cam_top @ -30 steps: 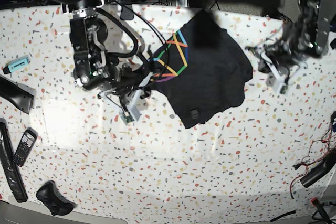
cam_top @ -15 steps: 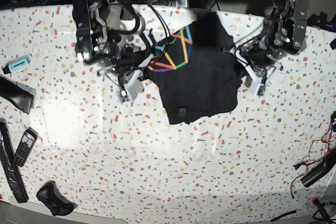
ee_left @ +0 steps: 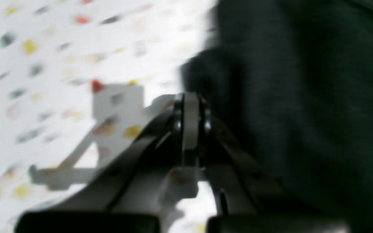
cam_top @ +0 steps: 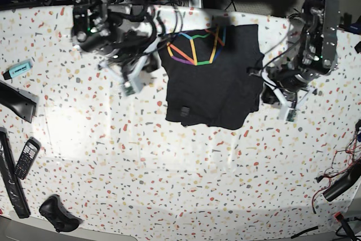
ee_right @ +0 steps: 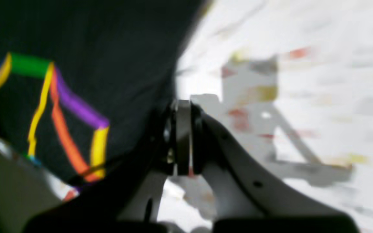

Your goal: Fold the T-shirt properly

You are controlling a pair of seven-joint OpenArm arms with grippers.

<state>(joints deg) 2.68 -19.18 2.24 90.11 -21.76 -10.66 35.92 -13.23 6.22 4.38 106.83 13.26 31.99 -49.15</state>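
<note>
Both hands pinched shut on T-shirt [cam_top: 211,83] edges, left hand [ee_left: 189,97], right hand [ee_right: 181,103]; uneven pull risks slipping, bunching.

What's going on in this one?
A two-armed robot is working on a black T-shirt on a speckled table. The right gripper sits at the shirt's edge beside the rainbow print; the left gripper is at the opposite edge. Both wrist views show the jaws closed flat together, but blur hides whether cloth is pinched. The shirt is roughly square but uneven, not yet neatly folded.
</note>
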